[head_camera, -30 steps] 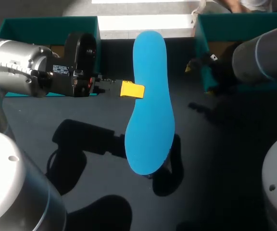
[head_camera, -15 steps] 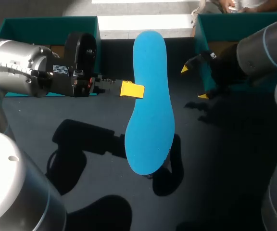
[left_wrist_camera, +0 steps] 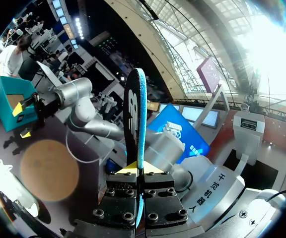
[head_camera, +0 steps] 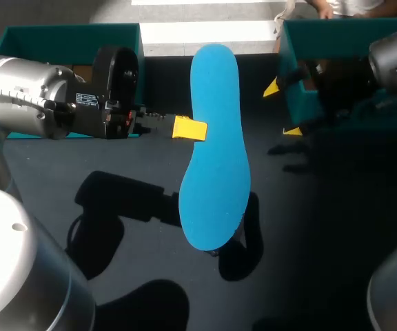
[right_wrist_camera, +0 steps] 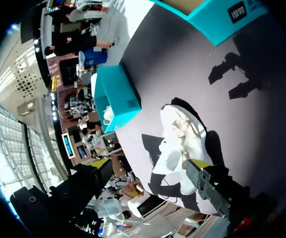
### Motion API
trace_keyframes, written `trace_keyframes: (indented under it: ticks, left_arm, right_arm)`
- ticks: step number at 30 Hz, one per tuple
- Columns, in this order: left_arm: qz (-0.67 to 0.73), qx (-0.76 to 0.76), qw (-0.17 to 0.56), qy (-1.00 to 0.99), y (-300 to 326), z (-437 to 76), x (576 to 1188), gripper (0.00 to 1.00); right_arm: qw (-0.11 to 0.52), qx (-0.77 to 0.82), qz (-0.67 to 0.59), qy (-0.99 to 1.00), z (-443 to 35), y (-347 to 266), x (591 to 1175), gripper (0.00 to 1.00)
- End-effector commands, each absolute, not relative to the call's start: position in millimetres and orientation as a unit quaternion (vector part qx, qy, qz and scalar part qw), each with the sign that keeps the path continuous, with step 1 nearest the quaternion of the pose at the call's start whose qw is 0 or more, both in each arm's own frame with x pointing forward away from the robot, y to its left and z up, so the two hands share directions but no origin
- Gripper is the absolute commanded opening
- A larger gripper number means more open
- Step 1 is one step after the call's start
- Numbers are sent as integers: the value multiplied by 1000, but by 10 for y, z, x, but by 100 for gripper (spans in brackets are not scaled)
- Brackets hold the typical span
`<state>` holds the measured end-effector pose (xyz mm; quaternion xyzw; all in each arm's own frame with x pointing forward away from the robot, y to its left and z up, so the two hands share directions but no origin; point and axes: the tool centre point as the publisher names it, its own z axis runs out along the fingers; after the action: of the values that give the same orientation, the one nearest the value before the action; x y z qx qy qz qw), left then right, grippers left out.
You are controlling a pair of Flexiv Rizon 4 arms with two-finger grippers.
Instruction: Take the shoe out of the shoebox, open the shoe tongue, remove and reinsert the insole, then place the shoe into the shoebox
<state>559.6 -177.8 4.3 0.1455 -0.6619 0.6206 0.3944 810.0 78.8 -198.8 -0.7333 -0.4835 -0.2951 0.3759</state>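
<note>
Left gripper [head_camera: 188,129] is clenched on the blue insole [head_camera: 216,138], which is held aloft over the dark table [head_camera: 309,241]. Right gripper [head_camera: 282,109] is kept spread wide beside the teal shoebox [head_camera: 291,41]. The white shoe [right_wrist_camera: 180,144] is seen lying on the table.

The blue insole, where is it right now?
In the head view, the flat blue insole is held up over the middle of the dark table, clamped at its edge by the left arm's yellow-tipped jaws.
</note>
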Motion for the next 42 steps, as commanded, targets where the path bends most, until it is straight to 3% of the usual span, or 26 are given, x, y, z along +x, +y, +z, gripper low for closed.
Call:
trace_keyframes:
  ticks: [1,9,20,32,42]
  left_arm:
    - [621,147,394,-662,-1778,34,5578,0]
    - [621,147,394,-662,-1778,34,5578,0]
    - [621,147,394,-662,-1778,34,5578,0]
    - [621,147,394,-662,-1778,34,5578,0]
    - [621,147,394,-662,-1778,34,5578,0]
  right_arm:
    - [378,-696,-335,-511,-1947,748,8036,100]
    - [393,-651,-410,-503,-1822,682,7905,100]
    - [370,-646,-437,-505,-1546,567,7589,100]
    - [370,-646,-437,-505,-1546,567,7589,100]
    - [363,-585,-494,-530,-1065,300,7502,100]
